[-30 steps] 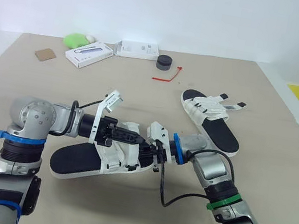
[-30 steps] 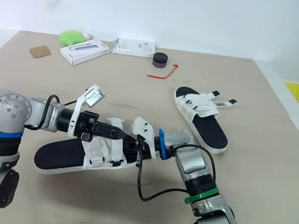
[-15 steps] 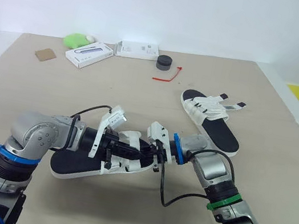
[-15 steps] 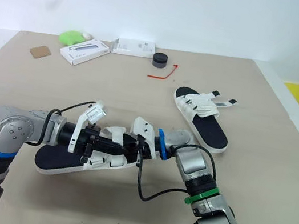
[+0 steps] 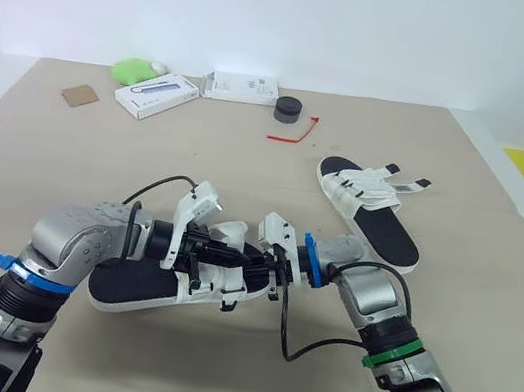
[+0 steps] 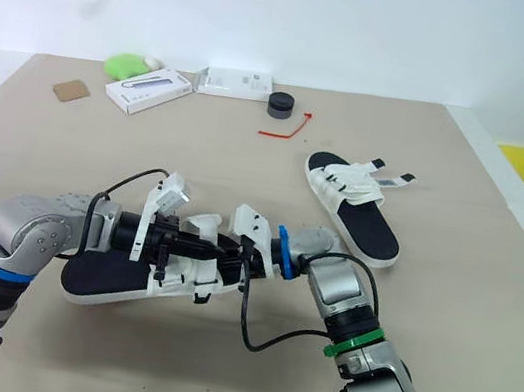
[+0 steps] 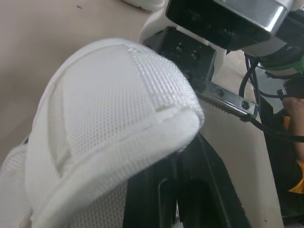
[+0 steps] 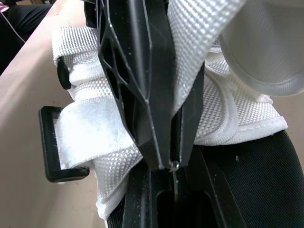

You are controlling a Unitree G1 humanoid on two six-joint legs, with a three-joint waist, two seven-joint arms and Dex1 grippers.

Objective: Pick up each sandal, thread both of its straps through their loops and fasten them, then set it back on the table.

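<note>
Near sandal (image 5: 139,286), black sole with white straps, lying on the tan table (image 5: 488,297). Long axis roughly crosswise to the robot: bare heel end toward the robot's left, strap end toward its right.

Left gripper (image 5: 229,254) reaching in from the sandal's heel end, along its length, and buried among the straps. Broad padded mesh strap (image 7: 114,118) draped right across it in the left wrist view. Grip hidden underneath in that view.

Right gripper (image 8: 164,161) coming in from the sandal's opposite end, nose to nose with the left one. Left gripper narrow: black fingers (image 8: 137,71) pressed together on a band of white webbing (image 8: 202,33), apparently a strap tail.

Black rectangular loop (image 8: 43,142) just beside those fingertips, at the sandal's side edge, with white strap material across or through it; cannot tell which.

Judged step: threading or tightening one strap of this sandal. Deciding relation: webbing pinched by the left gripper, loop just beside it toward the sandal's side. Probably a pull across the sandal's width, at right angles to its long axis. Left arm has the strap; right arm better placed for steadying.

Second sandal (image 5: 371,210) well apart from the near sandal, beyond it and toward the robot's right, flat on the table, strap tails sticking out sideways. Probably not yet fastened.

Far beyond the near sandal: two white boxes (image 5: 156,96), a black puck (image 5: 288,110), a red tie (image 5: 293,133).
</note>
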